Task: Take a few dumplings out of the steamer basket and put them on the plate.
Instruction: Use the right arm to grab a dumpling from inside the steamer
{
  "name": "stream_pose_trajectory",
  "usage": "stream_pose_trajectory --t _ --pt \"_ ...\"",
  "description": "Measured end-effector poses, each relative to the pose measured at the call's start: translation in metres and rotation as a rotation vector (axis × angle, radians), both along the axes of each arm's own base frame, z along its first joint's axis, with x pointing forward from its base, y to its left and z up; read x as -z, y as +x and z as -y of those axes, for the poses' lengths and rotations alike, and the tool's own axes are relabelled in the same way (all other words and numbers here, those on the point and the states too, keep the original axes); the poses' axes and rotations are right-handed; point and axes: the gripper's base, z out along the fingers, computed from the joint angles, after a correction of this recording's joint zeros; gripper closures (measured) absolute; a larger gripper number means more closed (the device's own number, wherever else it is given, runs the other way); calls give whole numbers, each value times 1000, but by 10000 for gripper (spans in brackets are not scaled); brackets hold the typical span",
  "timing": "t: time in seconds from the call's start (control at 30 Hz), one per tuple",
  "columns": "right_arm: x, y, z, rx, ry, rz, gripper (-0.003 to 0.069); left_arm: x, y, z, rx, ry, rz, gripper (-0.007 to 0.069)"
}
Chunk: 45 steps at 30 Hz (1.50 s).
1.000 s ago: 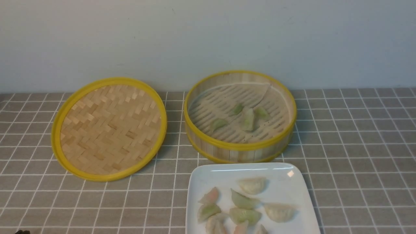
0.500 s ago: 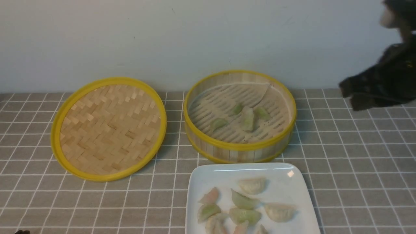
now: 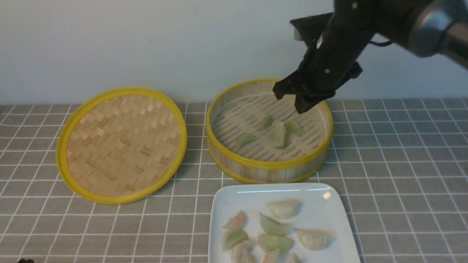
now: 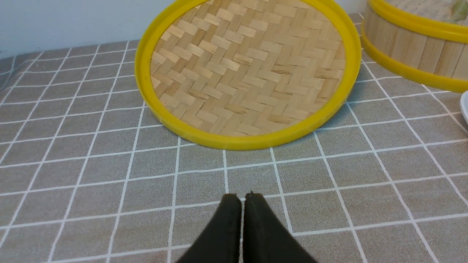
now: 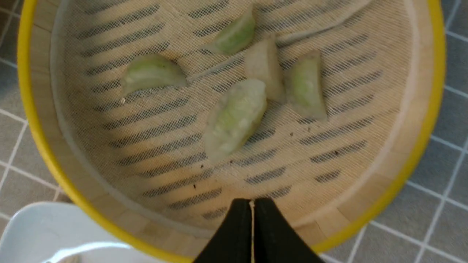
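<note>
My right tool (image 5: 251, 206), tips pressed together and empty, hangs above the round yellow-rimmed bamboo steamer basket (image 3: 268, 165), I judge to line up on the pale green pleated dumplings (image 3: 278, 133) inside. Glossy white squarish plate (image 3: 234, 195) just beside basket: short carry.

From the front, the right gripper (image 3: 299, 106) covers a stretch of the far rim of the steamer basket (image 3: 268, 171), and its arm (image 3: 420, 22) runs off the top and right edges. The plate (image 3: 234, 199), in front of the basket, is cut by the bottom edge, as are the dumplings (image 3: 272, 256) farthest from the basket. The left wrist view shows some basket wall and a sliver of plate, and the woven lid (image 4: 248, 73) beside the basket is cut off at its far rim
</note>
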Motion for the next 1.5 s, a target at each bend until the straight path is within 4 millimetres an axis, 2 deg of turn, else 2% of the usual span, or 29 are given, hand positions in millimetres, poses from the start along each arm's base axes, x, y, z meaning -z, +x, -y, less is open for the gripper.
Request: stream_pose_trajectory --t 0.03,0.07,0.1,0.17,0.2,0.23,0.3,0.37,0.53,0.9,1.13,1.27,1.5 --pt "12 10 -6 -7 -15 -5 624 0 0 0 0 0 0 629" --pt "13 11 -7 -7 -17 -5 620 0 0 0 0 0 0 629" --pt "28 20 -11 -11 -37 -14 584 0 0 0 0 0 0 629" --pt "44 31 -14 -14 -63 -18 523 0 0 0 0 0 0 629" --pt "47 32 -15 -14 -64 -21 516 0 0 0 0 0 0 629" --pt "61 40 -17 -15 -79 -30 446 0 0 0 0 0 0 629" --pt "76 46 -19 -17 -103 -39 356 0 0 0 0 0 0 629" --pt "85 49 -18 -19 -130 -46 291 0 0 0 0 0 0 629" --pt "83 52 -13 -23 -185 -15 187 0 0 0 0 0 0 629" --pt "82 53 -11 -14 -212 -4 173 0 0 0 0 0 -1 629" --pt "67 53 -5 4 -251 45 173 0 0 0 0 0 -1 629" --pt "69 55 0 26 -232 32 173 0 0 0 0 0 -1 629" --pt "75 55 -3 32 -180 -2 173 0 0 0 0 0 -1 629"
